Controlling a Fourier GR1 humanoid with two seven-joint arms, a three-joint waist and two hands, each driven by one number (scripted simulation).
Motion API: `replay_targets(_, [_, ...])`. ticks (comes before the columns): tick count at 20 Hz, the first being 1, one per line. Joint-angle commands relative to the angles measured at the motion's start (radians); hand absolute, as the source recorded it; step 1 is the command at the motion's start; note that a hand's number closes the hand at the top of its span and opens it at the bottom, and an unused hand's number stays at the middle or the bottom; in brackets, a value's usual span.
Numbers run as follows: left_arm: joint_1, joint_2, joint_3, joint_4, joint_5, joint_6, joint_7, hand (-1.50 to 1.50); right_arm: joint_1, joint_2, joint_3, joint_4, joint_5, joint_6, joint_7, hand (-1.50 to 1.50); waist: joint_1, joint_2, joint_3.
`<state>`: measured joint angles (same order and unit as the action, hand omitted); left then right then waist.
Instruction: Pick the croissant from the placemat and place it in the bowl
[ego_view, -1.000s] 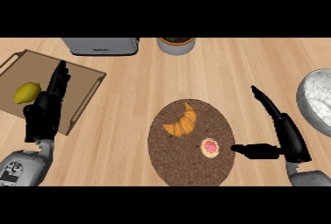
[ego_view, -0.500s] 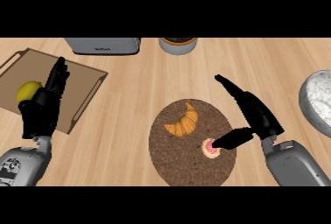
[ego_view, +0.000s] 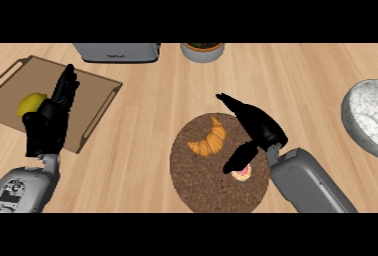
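An orange croissant (ego_view: 209, 141) lies on the upper left part of the dark round placemat (ego_view: 199, 185). My right hand (ego_view: 255, 126) hovers open just right of the croissant, fingers stretched toward the upper left and thumb pointing down over the mat. The thumb partly covers a small pink-frosted pastry (ego_view: 242, 173) on the mat's right side. A grey speckled bowl (ego_view: 362, 120) shows at the right edge, cut off by the view. At the left my left hand (ego_view: 50, 121) rests open, fingers up, over the wooden tray.
A wooden tray (ego_view: 88, 95) at the left holds a yellow lemon (ego_view: 31, 103). A grey toaster (ego_view: 117, 51) and a grey pot (ego_view: 202, 51) stand along the counter's far edge. Bare wooden counter lies between mat and bowl.
My right hand has moved left and up from the counter's right side to over the placemat, beside the croissant. The left hand has barely shifted.
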<state>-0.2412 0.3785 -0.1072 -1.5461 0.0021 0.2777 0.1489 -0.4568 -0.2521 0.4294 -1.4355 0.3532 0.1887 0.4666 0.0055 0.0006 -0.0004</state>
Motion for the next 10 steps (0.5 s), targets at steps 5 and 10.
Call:
replay_targets(5, [-0.027, -0.045, -0.008, -0.044, -0.066, 0.005, 0.070, 0.00, -0.073, 0.094, -0.003, 0.228, 0.103, 0.043, 0.029, -1.50, 0.001, 0.001, 0.001])
replay_targets(10, [0.022, -0.028, 0.075, -0.013, -0.047, -0.067, -0.001, 0.00, -0.060, 0.139, -0.053, 0.345, 0.169, -0.005, -0.087, -1.50, 0.001, 0.001, 0.001])
